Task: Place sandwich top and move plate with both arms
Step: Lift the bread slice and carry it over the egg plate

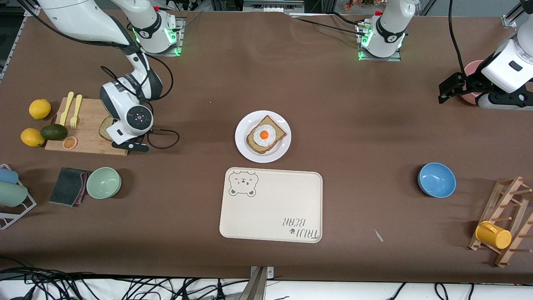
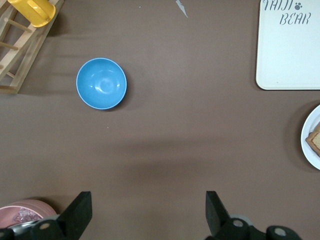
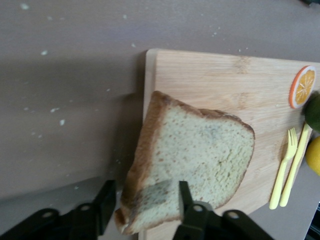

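One sandwich top (image 3: 192, 162) tilts up, right gripper (image 3: 145, 202) pinching its edge (left gripper (image 2: 147, 210) spread).

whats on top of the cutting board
On the board: a plain bread slice overhanging one edge, the right gripper with its jaws around the crust, a yellow fork and knife, and an orange slice. The arm covers most of the bread from the front.

Two arms (image 1: 125, 83), each ending in one pincer (image 3: 145, 200). Two bread slices (image 3: 195, 160), one plate (image 1: 245, 146), one tray (image 1: 270, 216), three bowls (image 1: 436, 179), two lemons (image 1: 40, 109), one avocado (image 1: 54, 132), one cutting board (image 1: 89, 129).
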### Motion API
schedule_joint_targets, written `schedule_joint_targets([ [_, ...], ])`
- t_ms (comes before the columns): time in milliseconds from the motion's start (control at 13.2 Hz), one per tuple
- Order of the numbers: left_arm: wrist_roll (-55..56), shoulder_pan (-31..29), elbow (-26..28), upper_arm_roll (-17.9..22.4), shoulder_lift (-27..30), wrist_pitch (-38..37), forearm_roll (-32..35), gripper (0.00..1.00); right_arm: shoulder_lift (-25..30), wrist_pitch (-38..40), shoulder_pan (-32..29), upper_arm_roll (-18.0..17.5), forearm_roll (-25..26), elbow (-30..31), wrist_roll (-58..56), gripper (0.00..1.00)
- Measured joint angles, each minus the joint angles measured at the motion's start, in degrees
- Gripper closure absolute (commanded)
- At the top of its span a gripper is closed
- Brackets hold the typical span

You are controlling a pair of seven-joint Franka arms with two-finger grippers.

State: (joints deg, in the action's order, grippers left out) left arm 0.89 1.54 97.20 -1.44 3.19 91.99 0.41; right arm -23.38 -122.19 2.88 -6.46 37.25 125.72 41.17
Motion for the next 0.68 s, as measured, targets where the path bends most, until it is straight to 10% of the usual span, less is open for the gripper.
schedule_joint_targets([
  [303,0.0,0.0,0.0,0.0,0.0,0.0,0.0,0.00,-0.1,-0.3,-0.7,0.0,0.0,0.0,0.0,0.97],
  [683,0.0,0.0,0.0,0.0,0.0,0.0,0.0,0.00,-0.1,0.8,-0.8,-1.6,0.2,-0.2,0.0,1.00],
])
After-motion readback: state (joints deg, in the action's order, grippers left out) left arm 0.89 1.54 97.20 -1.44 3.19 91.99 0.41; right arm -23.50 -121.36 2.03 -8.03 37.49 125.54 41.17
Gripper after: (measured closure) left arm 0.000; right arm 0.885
